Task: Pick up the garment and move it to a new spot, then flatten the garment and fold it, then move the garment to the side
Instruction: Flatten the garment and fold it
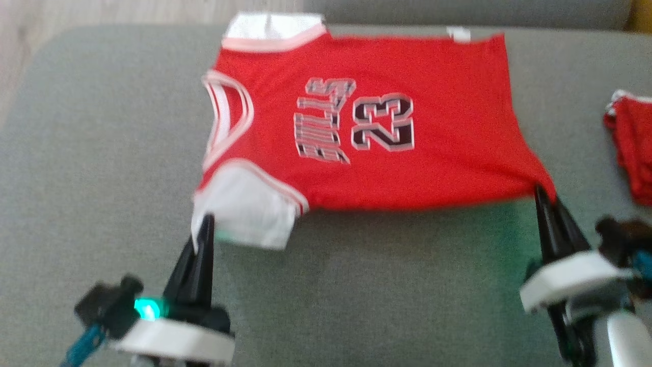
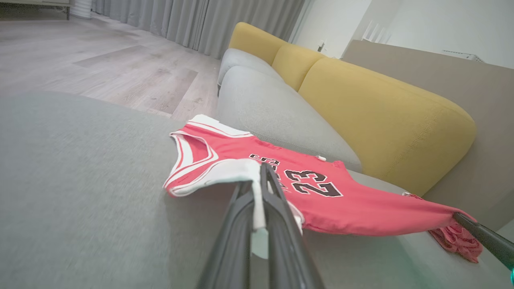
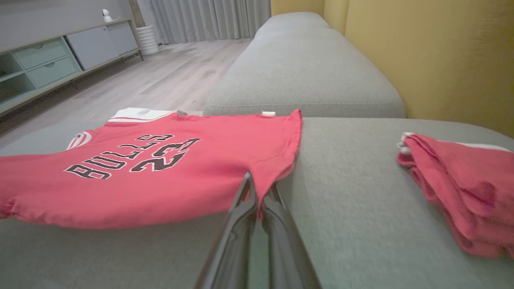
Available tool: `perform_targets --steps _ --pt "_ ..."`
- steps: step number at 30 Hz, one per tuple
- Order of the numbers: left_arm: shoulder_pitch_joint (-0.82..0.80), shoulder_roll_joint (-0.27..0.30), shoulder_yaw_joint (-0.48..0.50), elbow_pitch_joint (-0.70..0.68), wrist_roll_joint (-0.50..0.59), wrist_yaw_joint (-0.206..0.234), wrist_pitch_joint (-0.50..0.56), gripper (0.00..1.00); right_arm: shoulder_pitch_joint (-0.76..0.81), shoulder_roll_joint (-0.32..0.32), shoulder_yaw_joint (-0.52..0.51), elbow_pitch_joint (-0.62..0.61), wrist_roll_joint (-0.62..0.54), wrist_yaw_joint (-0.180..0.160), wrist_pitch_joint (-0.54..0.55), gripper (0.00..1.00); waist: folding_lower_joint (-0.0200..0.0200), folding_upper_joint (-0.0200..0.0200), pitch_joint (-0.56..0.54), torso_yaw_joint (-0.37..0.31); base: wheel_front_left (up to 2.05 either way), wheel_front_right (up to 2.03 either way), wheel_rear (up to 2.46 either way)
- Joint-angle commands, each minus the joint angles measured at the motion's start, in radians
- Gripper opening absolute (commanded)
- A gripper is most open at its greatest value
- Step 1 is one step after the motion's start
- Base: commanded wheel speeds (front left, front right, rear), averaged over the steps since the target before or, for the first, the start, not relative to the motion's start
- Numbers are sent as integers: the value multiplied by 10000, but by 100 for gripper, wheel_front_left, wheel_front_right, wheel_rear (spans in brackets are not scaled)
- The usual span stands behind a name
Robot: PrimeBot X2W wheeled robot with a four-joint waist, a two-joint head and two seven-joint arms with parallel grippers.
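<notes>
Toward the left front of the grey cushion [image 1: 102,178], the left hand [image 1: 205,220] is clamped shut on the white shoulder corner of the garment [image 1: 438,153]. The garment, a red jersey numbered 23, spreads over the cushion's middle, with its near edge lifted between both hands. Toward the cushion's right front, the right hand [image 1: 541,191] pinches the hem corner. A second red cloth [image 1: 634,153] lies at the cushion's right edge.

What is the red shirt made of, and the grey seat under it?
Red shirt: looks like thin, smooth sports cloth, probably polyester; its lifted edge hangs softly.
Grey seat: seems a matte woven fabric over padding, with a fine grainy texture.
</notes>
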Motion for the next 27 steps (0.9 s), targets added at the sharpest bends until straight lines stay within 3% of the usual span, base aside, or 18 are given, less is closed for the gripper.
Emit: perform_targets --steps 1,5,13,18,27 --pt "71 399 338 -593 -20 157 33 0 267 -13 108 -649 119 75 127 0 3 -1 -745 66 0 0 0" --pt "1114 924 265 -1550 35 611 381 0 1754 -13 -174 -1746 313 75 668 0 3 -1 -1202 166 0 0 0" --pt "2143 1559 65 -2805 45 1200 1149 0 3297 -13 -300 -3156 482 75 1626 0 3 -1 -1474 118 0 0 0" --pt "2168 1382 -212 -2492 -130 1099 1327 0 3371 -13 -183 -2726 541 75 2157 0 3 -1 -1446 42 0 0 0" --pt "1451 930 -411 -936 -191 576 1135 0 2439 -13 -29 -706 859 75 2226 0 3 -1 -1094 -11 0 0 0"
